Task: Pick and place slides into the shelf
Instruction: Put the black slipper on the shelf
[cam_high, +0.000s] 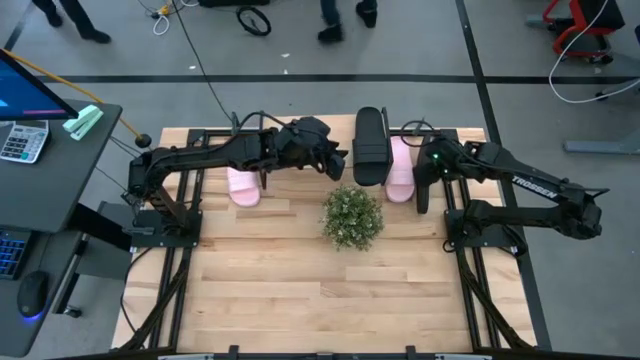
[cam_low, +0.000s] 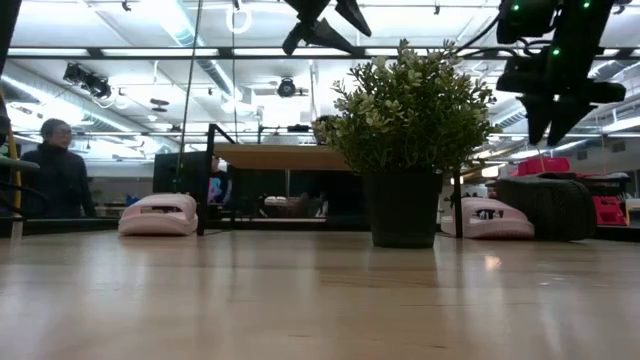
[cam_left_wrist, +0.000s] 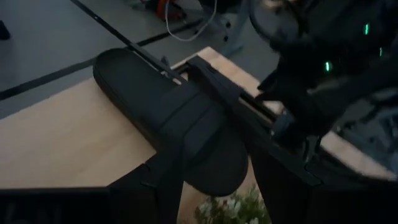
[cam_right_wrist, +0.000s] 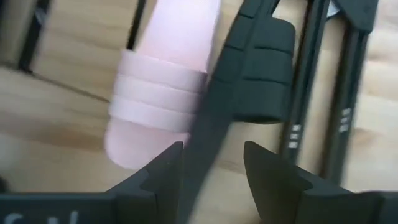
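One black slide (cam_high: 370, 148) (cam_left_wrist: 168, 118) lies flat on light wood at the far edge, alongside a black frame bar (cam_left_wrist: 236, 106) of the shelf (cam_low: 270, 157). My left gripper (cam_high: 338, 165) (cam_low: 325, 30) hangs part open, high up, just left of the slide. One pink slide (cam_high: 243, 185) (cam_low: 158, 215) rests on the table left of the shelf. The other pink slide (cam_high: 400, 170) (cam_right_wrist: 161, 93) rests to its right. My right gripper (cam_high: 422, 195) (cam_right_wrist: 211, 162) hovers part open just right of that one. A dark ribbed shape (cam_low: 545, 207) beneath the gripper looks like the second black slide.
A potted plant (cam_high: 352, 217) (cam_low: 410, 150) stands mid-table, just on the near side of both grippers. The near half of the slatted tabletop (cam_high: 320, 300) is bare wood. A person (cam_low: 55, 170) stands beyond the table on the left, and a desk with a keyboard (cam_high: 20, 140) lies off the table's left side.
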